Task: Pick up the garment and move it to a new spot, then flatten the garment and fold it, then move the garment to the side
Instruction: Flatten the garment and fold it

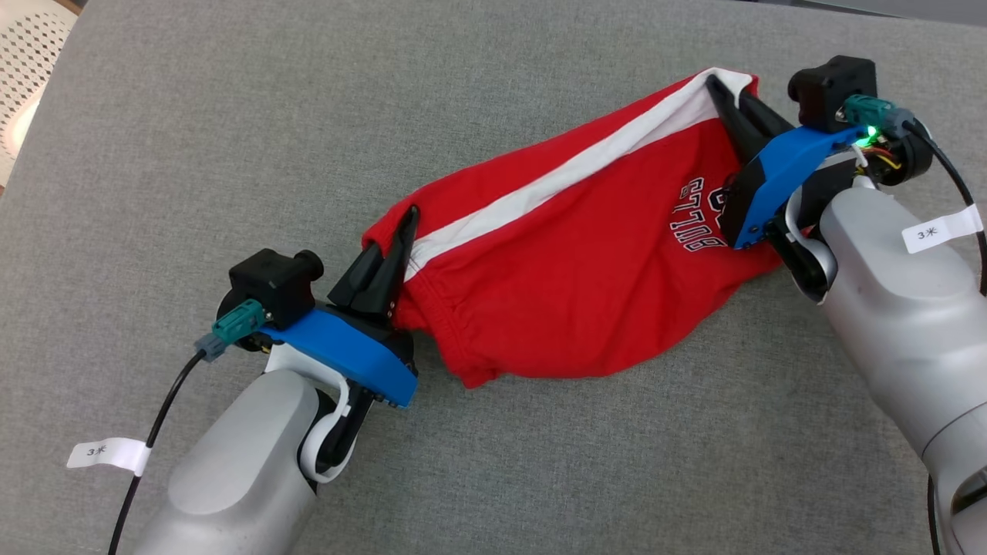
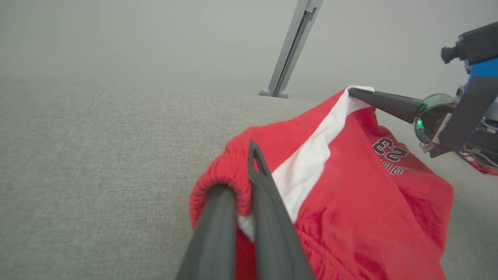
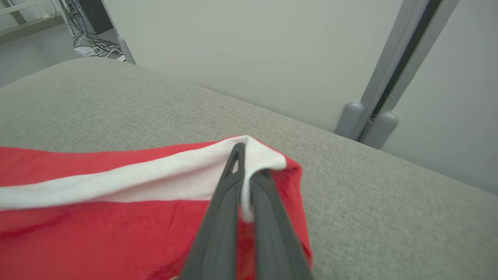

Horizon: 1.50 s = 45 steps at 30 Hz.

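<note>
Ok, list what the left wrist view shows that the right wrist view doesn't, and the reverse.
Left wrist view: the left gripper shut on the red ribbed edge, and the black 23 print. Right wrist view: cables on the floor beyond the cushion. Both: the right gripper shut on the garment's white-striped corner, the grey cushion, the upright grey post.

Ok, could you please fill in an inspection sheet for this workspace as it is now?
Surface: grey woven fabric surface, flat, looks clean.
Job's things: red fabric shorts with a white side stripe, stretched between both tools, unfolded.
Clutter: nothing seen.
Tools: left tool shut on the elastic waistband end; right tool shut on the white-striped hem corner.
Cables: black tagged cable at left wrist, another at right wrist.
Surroundings: white perforated plastic basket far left; grey metal post behind.
</note>
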Tool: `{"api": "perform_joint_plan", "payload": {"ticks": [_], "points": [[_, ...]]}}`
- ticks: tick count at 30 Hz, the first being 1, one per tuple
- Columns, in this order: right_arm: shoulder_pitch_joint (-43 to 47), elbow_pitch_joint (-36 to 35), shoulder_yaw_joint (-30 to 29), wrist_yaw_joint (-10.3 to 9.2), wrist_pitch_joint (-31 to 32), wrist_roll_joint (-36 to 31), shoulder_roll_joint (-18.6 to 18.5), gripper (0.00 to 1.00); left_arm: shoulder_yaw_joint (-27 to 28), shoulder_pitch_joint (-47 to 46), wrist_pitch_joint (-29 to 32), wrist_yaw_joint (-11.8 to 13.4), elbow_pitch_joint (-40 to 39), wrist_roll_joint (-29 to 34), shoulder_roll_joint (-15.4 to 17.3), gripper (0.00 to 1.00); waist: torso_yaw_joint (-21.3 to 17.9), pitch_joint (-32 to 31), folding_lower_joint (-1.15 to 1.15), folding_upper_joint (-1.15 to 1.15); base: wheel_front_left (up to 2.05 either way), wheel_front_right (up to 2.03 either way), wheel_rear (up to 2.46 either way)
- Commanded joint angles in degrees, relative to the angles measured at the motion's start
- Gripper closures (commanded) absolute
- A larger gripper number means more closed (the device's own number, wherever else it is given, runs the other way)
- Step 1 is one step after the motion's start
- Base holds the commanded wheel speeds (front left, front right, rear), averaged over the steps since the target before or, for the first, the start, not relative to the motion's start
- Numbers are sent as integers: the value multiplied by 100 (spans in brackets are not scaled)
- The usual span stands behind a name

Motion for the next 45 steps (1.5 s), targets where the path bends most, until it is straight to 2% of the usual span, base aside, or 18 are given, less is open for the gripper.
{"api": "perform_joint_plan", "payload": {"ticks": [1, 2, 3, 4, 14, 21, 29, 35, 41, 42, 43, 45], "points": [[-112, 85, 12, 1, -31, 52, 28, 32, 6, -101, -26, -8, 49, -35, 3, 100, -2, 6, -1, 0, 0, 0, 0], [-123, 164, 37, 1, -49, 81, 55, 0, -2, -119, -26, -8, 91, -54, -9, 89, -4, 6, -1, 0, 0, 0, 0], [-120, 220, 75, 1, -62, 114, 82, 0, 6, -131, -26, -8, 127, -52, -17, 58, -11, -6, -1, 0, 0, 0, 0], [-105, 261, 113, 1, -73, 143, 94, 0, 13, -121, -26, -8, 173, -33, -18, 0, -20, -23, -1, 0, 0, 0, 0], [326, 415, 431, 1, -143, 456, -193, 0, 371, 562, -27, -8, 87, 611, 104, 0, -36, -387, -1, 0, 0, 0, 0], [762, 538, 585, 0, -159, 699, -439, 0, 1121, 1275, -27, 54, -355, 1085, 103, 0, 124, -633, -1, 0, 0, 0, 0], [1073, 733, 751, 0, -74, 934, -426, 0, 2670, 2013, -27, 401, -1283, 1898, -296, 0, 198, -716, -1, 0, 0, 0, 0], [1208, 827, 908, 1, 160, 1056, -365, 0, 3355, 2360, -27, 416, -1702, 2615, -686, 0, 199, -720, -1, 0, 0, 0, 0], [1394, 818, 1055, 1, 462, 1245, -300, 0, 3756, 2507, -27, 281, -1778, 2977, -969, 0, 191, -767, -1, 0, 0, 0, 0], [1408, 801, 1068, 1, 468, 1274, -312, 65, 3796, 2517, -27, 249, -1768, 3020, -1001, 0, 193, -781, -1, 0, 0, 0, 0], [1422, 779, 1083, 1, 479, 1312, -310, 100, 3831, 2527, -27, 235, -1758, 3059, -1025, 0, 187, -795, -1, 0, 0, 0, 0], [1455, 741, 1122, 1, 484, 1372, -304, 100, 3878, 2547, -27, 189, -1737, 3132, -1072, 0, 164, -842, -1, 0, 0, 0, 0]]}}
